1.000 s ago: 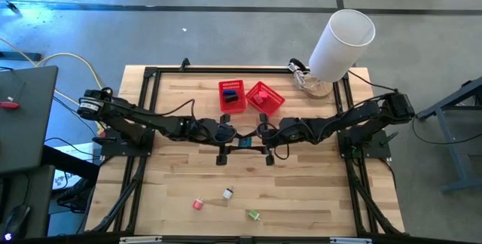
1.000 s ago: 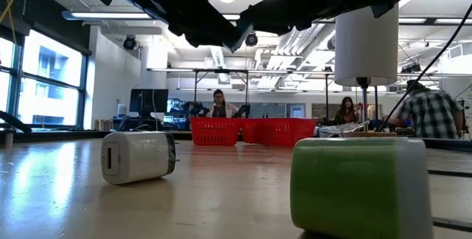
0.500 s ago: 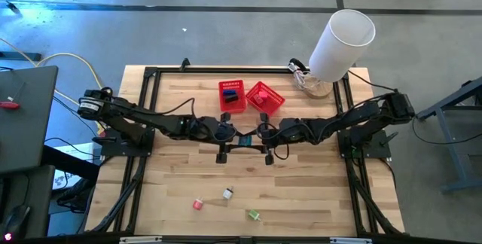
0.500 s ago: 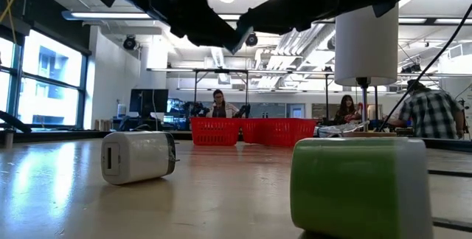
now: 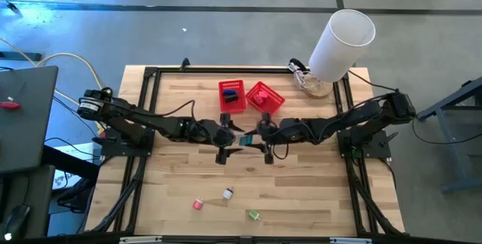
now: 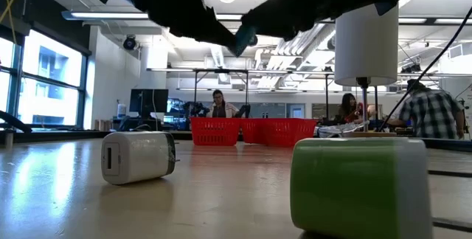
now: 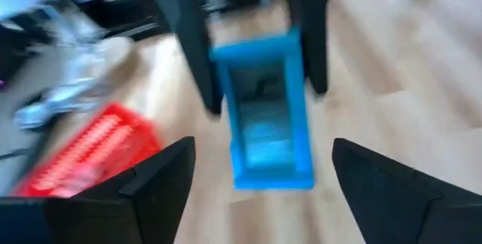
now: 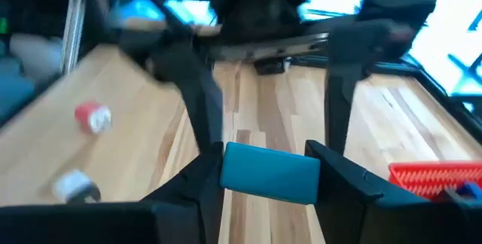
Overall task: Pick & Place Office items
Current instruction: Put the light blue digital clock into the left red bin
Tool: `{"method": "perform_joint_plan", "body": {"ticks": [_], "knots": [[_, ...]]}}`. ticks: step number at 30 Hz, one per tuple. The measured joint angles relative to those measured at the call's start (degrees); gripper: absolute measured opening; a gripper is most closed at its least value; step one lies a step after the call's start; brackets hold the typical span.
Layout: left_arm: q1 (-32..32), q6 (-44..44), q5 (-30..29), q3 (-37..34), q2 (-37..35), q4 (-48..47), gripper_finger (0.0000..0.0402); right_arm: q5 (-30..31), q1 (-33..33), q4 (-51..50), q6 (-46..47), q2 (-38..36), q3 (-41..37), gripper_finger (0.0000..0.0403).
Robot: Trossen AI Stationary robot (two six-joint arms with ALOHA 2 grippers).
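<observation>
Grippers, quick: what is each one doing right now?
Left gripper: open, holding nothing, facing the teal item.
Right gripper: closed on the teal item, above the table's middle.

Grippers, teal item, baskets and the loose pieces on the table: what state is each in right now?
left gripper: open, clear of the teal item.
right gripper: shut on the teal item, above mid-table.
teal item: held off the table.
left red basket: upright, dark items inside.
right red basket: upright, turned at an angle.
white cylinder: upright.
whitish item: on its side.
green item: resting on the table.
</observation>
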Motion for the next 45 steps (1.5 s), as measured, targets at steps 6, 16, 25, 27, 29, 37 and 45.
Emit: {"method": "perform_joint_plan", "body": {"ticks": [6, 16, 25, 27, 29, 37, 45], "knots": [[-2.5, 10.2, -16.3, 0.0, 0.0, -0.7, 0.031, 0.8, -2.1, -2.1, 10.5, -3.4, 0.0, 0.0148], [-4.3, 8.4, -27.2, 0.0, 2.3, 3.5, 0.031, 7.0, -6.2, -1.1, 17.7, -4.0, 0.0, 0.0148], [0.4, -6.5, -27.5, 0.0, 3.4, 3.6, 0.031, 7.2, -7.0, -0.1, 19.0, -4.0, 0.0, 0.0148], [1.3, -10.7, -27.5, 0.0, 3.6, 3.1, 0.031, 7.4, -7.0, -0.2, 19.0, -4.0, 0.0, 0.0148], [2.0, -13.3, -27.1, 0.0, 3.6, 3.5, 0.031, 8.0, -7.0, -0.1, 19.0, -4.0, 0.0, 0.0148], [0.2, -11.4, -26.8, 0.0, 3.6, 7.1, 0.031, 11.3, -7.1, -0.1, 18.5, -4.0, 0.0, 0.0148], [-1.2, -8.7, -26.8, 0.0, 4.8, 16.0, 0.0307, 11.7, -7.0, -0.1, 18.4, -4.0, 0.0, 0.0148]]}}
